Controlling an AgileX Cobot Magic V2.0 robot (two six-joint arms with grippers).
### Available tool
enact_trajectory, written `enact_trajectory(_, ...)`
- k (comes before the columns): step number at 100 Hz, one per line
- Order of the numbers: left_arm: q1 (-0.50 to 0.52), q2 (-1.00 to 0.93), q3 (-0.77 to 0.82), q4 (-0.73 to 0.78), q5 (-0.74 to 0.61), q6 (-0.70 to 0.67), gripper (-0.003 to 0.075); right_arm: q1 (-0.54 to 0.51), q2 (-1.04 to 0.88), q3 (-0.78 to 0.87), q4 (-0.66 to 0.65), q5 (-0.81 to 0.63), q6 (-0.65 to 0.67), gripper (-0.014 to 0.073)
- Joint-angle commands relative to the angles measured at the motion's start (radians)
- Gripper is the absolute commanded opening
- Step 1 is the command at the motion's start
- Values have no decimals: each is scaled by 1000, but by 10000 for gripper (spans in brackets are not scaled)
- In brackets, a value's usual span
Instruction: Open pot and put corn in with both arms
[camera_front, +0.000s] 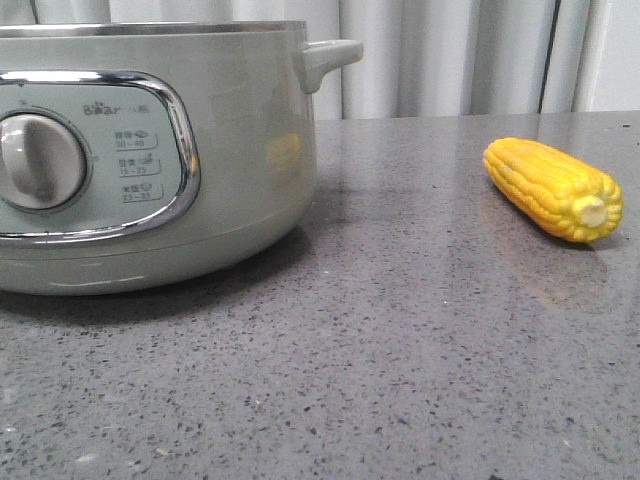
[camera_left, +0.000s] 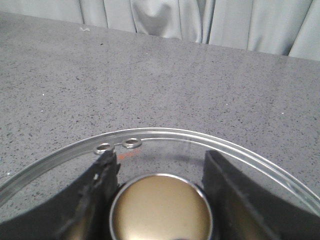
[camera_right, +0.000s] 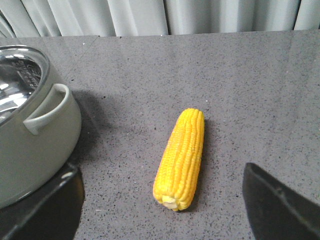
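The pale sage-green pot (camera_front: 240, 150) stands at the left of the front view with no lid on its steel rim. In the right wrist view the pot (camera_right: 30, 145) shows its bare steel inside. The yellow corn (camera_front: 552, 188) lies on the table to the pot's right, stub end toward the camera. My right gripper (camera_right: 162, 175) is open and hangs above the corn (camera_right: 181, 157), one finger on each side. My left gripper (camera_left: 161, 165) is shut on the golden knob (camera_left: 160, 207) of a glass lid (camera_left: 200, 137), held over bare table away from the pot. Neither gripper shows in the front view.
The grey speckled table (camera_front: 400, 350) runs back to pale curtains (camera_front: 440, 50). The pot's stubby side handle (camera_front: 325, 60) sticks out toward the corn and also shows in the right wrist view (camera_right: 47, 112).
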Motion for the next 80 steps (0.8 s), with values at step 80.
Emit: enact_trajectory(80, -161, -295, -91, -36, -167, -2, 368, 54, 155, -121, 40, 35, -9, 566)
